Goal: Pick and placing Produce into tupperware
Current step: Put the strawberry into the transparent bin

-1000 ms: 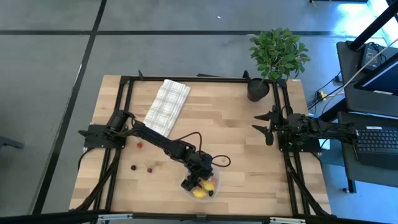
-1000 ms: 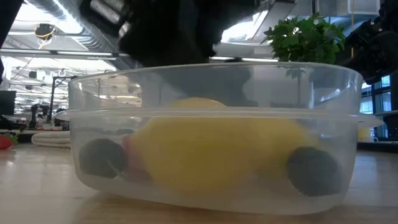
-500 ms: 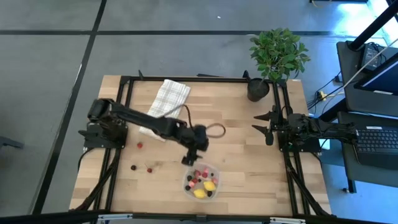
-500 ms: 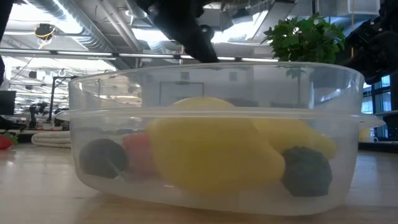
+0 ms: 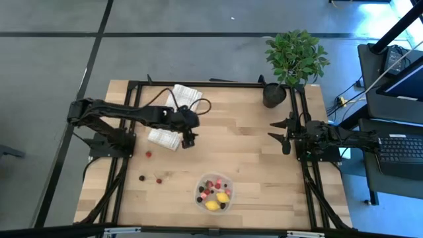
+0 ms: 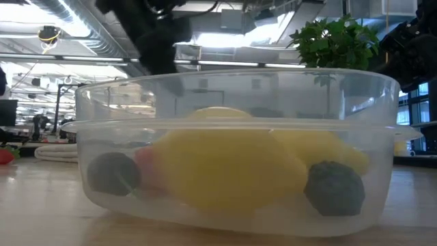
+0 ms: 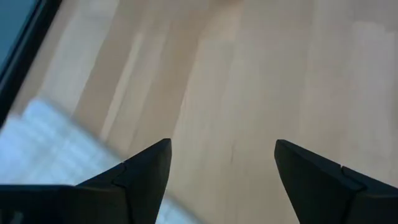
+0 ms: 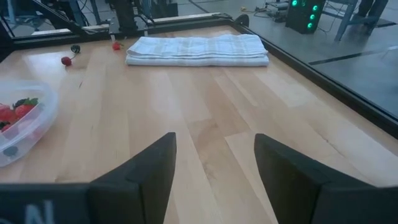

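A robotics lab or open industrial workspace: a light wooden butcher-block table [image 5: 251,165] framed in black metal rails sits on a grey concrete floor [image 5: 53,59]. Exposed silver ceiling ducts [image 6: 82,27] run overhead, and a black laptop [image 5: 400,149] stands on the right.

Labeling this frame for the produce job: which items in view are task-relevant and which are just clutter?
Task-relevant:
- clear tupperware, holding lemons and berries
- three loose berries still on the table
- left gripper, open and empty, near the cloth

Clutter:
- checked cloth
- potted plant
- right gripper, parked open at the right edge
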Motion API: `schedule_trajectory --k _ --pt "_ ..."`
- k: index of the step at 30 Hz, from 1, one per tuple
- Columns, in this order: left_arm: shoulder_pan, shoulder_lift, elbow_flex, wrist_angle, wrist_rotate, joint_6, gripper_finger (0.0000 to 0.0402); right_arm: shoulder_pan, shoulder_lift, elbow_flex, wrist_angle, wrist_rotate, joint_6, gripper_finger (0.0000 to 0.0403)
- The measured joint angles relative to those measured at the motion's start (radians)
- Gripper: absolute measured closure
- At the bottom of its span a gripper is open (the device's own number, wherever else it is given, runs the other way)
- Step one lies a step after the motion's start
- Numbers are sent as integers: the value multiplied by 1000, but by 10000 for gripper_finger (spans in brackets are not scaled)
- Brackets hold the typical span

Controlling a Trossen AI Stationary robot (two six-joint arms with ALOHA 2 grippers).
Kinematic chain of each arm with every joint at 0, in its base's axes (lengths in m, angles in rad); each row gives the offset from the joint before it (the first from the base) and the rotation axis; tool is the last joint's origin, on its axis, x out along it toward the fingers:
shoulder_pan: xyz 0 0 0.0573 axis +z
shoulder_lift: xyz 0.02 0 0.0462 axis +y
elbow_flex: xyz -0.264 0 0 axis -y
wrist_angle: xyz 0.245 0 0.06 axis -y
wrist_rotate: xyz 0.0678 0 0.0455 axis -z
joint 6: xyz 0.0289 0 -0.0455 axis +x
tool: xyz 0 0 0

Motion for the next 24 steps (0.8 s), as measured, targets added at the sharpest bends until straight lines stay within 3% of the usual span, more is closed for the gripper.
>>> schedule_trajectory --k 9,24 --pt "29 -60 -192 -20 -54 -188 125 0 0 0 4 0 0 184" --pt "-69 -112 -207 -443 -92 -519 125 -1 0 0 -4 0 -27 184"
